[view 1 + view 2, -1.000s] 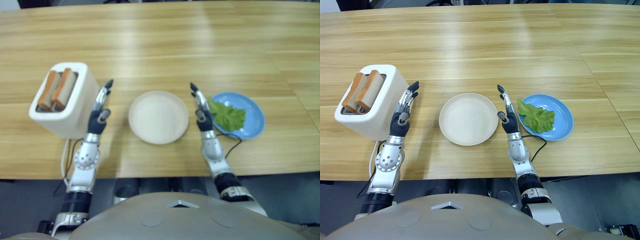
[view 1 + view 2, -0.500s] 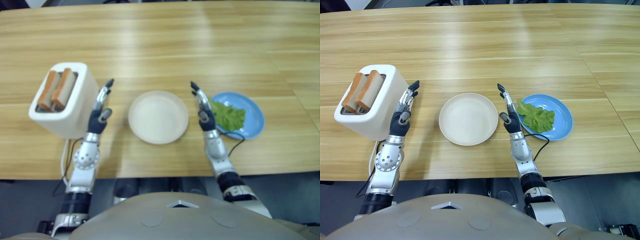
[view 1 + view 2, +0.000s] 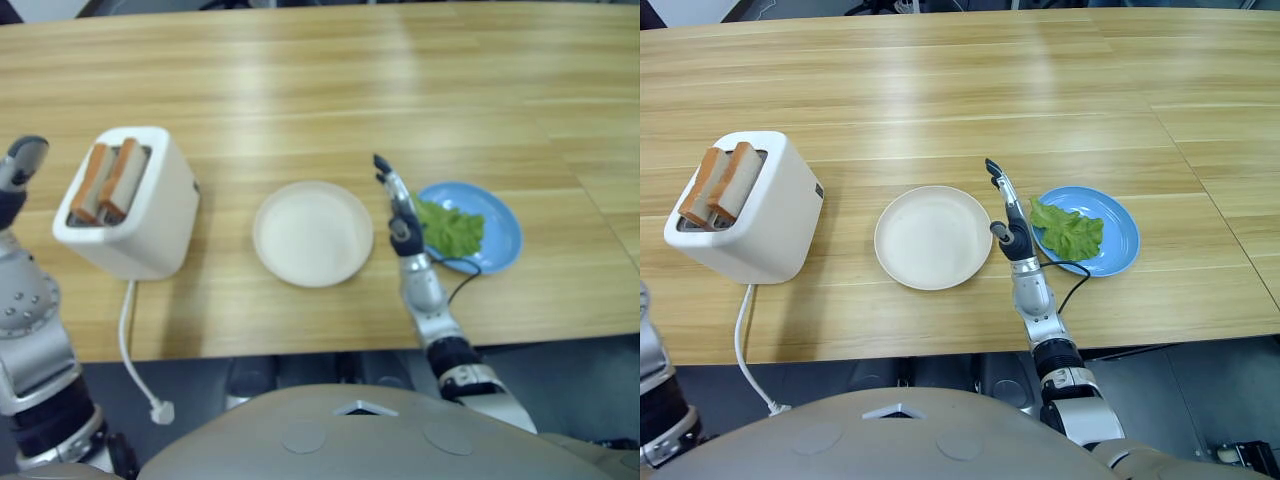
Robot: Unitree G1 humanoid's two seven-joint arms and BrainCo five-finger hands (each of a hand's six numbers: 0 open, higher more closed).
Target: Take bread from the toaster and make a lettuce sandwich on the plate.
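A white toaster (image 3: 750,215) stands on the left of the wooden table with two bread slices (image 3: 718,185) upright in its slots. An empty cream plate (image 3: 932,237) lies at the centre. To its right, a blue plate (image 3: 1118,250) holds a lettuce leaf (image 3: 1068,230). My right hand (image 3: 1005,212) stands edge-on between the two plates, fingers straight and open, holding nothing. Part of my left hand (image 3: 20,165) shows at the left edge, left of the toaster and apart from it.
The toaster's white cord (image 3: 740,340) trails off the front table edge, its plug (image 3: 160,410) hanging below. A thin black cable (image 3: 1070,275) loops by the blue plate. The far half of the table (image 3: 960,80) is bare wood.
My left arm has swung from the toaster's right side out to the left edge of view, past the toaster. The right hand has barely shifted, staying between the plates.
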